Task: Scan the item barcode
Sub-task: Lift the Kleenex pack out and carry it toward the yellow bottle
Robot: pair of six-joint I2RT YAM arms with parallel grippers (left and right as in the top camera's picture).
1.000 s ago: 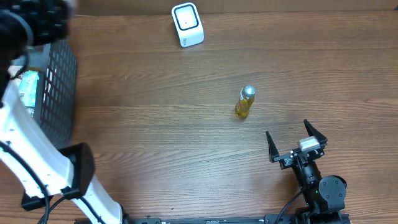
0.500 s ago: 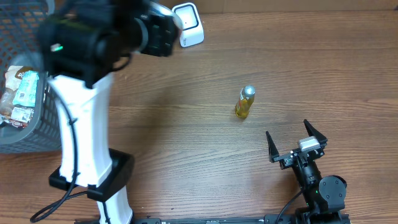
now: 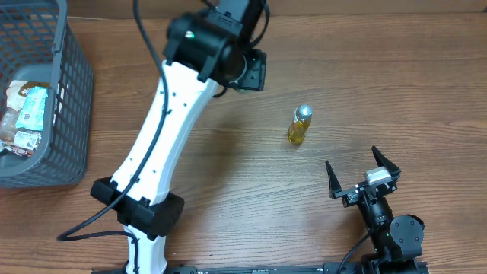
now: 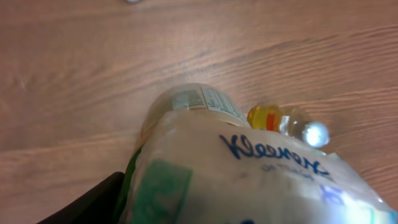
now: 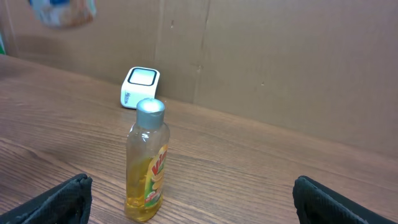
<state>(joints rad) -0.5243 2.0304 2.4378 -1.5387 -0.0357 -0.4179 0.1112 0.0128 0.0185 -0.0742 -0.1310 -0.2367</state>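
Kleenex pack (image 4: 261,174) gripped in left arm (image 3: 171,122) jaws, arm stretched across table (image 3: 380,76); right arm (image 3: 378,211) jaws spread.

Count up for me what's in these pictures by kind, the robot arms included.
Robot arms: 2 (left arm, right arm)
Yellow bottle: 1
Kleenex pack: 1
White scanner: 1
Grey basket: 1 (packets inside it too jumbled to count)
Total: 6
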